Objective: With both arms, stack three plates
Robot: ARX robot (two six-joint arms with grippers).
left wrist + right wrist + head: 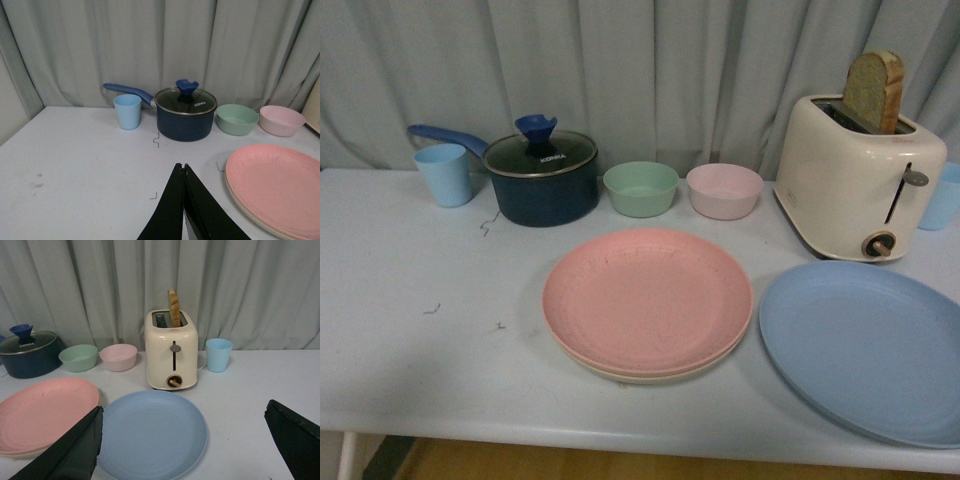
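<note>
Two plates are stacked, one is left. The left tool (pixel 183 170) is clenched, empty, beside the pink plate (pixel 647 298), which rests on the beige plate (pixel 640 377). The blue plate (pixel 868 345) lies alone on the table (pixel 420 350), just right of them. The right tool (pixel 183 412) gapes wide near it, holding nothing.

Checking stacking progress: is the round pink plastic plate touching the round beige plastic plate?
Touching. The front view shows the round pink plastic plate nested on the round beige plastic plate, whose rim peeks out beneath with no gap.
</note>
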